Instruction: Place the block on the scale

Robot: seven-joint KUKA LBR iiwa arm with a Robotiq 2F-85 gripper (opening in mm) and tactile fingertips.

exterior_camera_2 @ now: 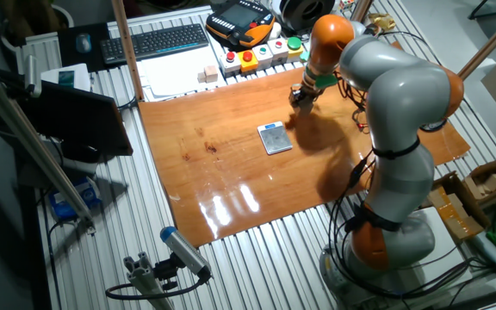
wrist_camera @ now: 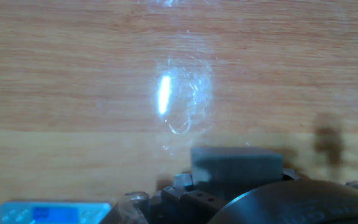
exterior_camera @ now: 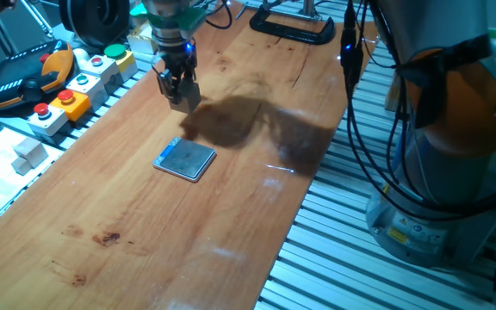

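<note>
My gripper [exterior_camera: 179,91] hangs just above the wooden table at its far side, also seen in the other fixed view [exterior_camera_2: 300,96]. It is shut on the block [wrist_camera: 236,164], which shows in the hand view as a greyish shaded cube face between the fingers. In the fixed views the block shows below the fingers. The scale [exterior_camera: 185,159] lies flat on the table, nearer the camera than the gripper and apart from it. Its blue-lit edge [wrist_camera: 55,213] shows at the bottom left of the hand view, and it also shows in the other fixed view [exterior_camera_2: 275,138].
Coloured button boxes [exterior_camera: 76,86] line the table's left edge. A whitish cube [exterior_camera: 31,153] sits off the table beside them. A black clamp [exterior_camera: 291,30] grips the far edge. My arm's base [exterior_camera: 455,172] stands to the right.
</note>
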